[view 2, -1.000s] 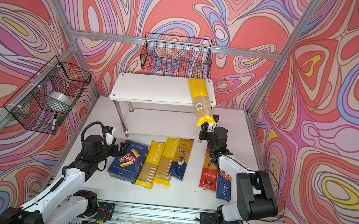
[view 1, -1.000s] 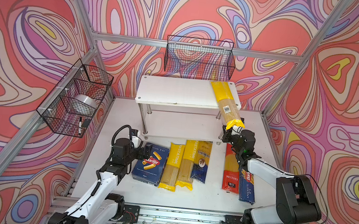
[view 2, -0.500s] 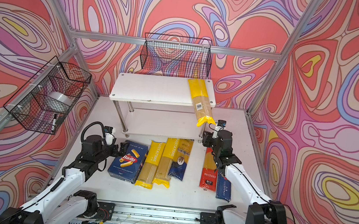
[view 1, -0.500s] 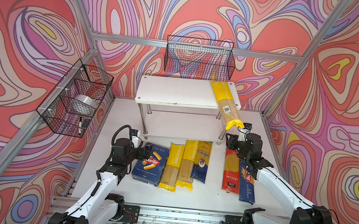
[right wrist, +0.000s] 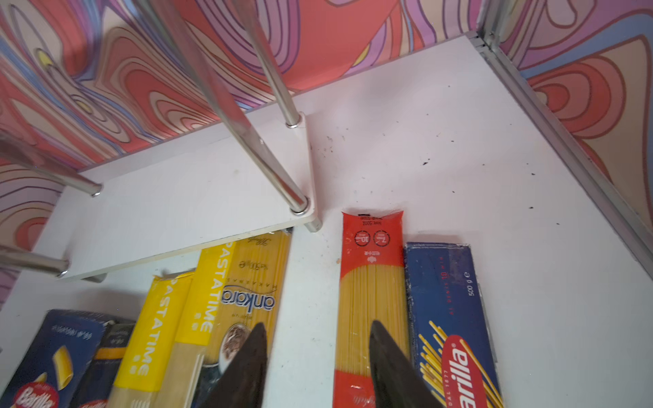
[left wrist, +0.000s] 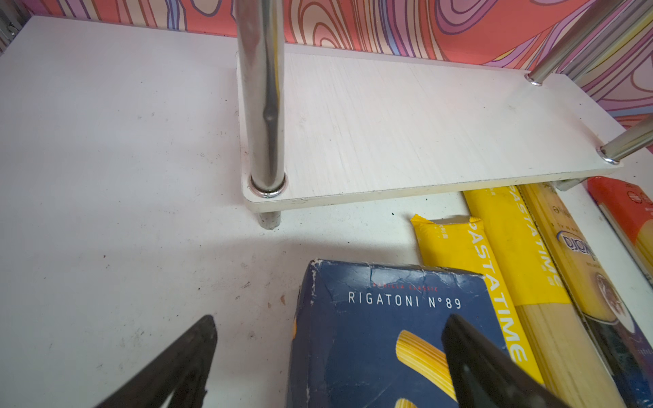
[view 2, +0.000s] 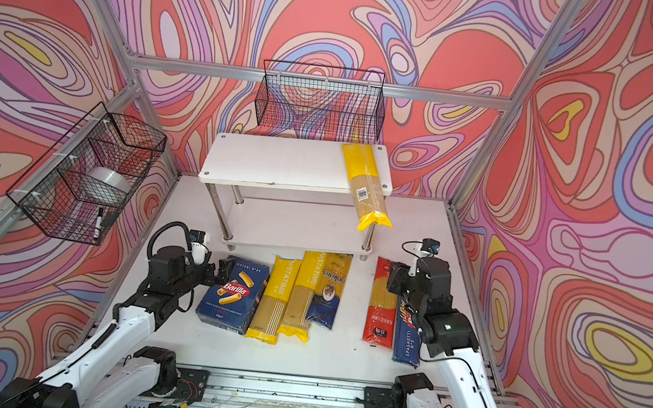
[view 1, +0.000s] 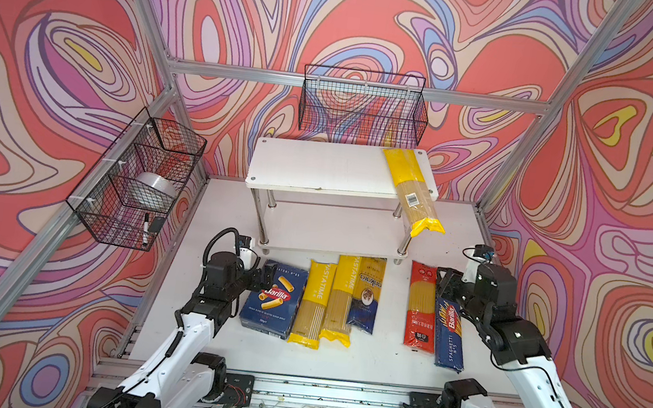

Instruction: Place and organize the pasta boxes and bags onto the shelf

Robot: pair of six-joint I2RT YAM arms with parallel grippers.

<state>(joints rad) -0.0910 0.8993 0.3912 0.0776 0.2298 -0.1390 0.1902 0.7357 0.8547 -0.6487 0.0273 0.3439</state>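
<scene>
At centre frame in both top views stands the white two-tier shelf (view 1: 321, 162), a yellow-and-clear spaghetti bag (view 1: 412, 189) slanting across its top board's right end and overhanging the front edge; the wire basket (view 1: 127, 174) at left holds a tape roll (view 1: 153, 189) and a marker (view 1: 145, 228). On the table (view 1: 382, 362) below lie, left to right, the blue rigatoni box (view 1: 271, 303), two yellow bags (view 1: 311, 304), the ankara bag (view 1: 366, 297), then past a bare strip the red bag (view 1: 421, 308) touching the long spaghetti box (view 1: 449, 340). Your left gripper (left wrist: 328, 325) is spread over the rigatoni box's corner; your right gripper (right wrist: 318, 326) is spread, empty, above the red bag.
</scene>
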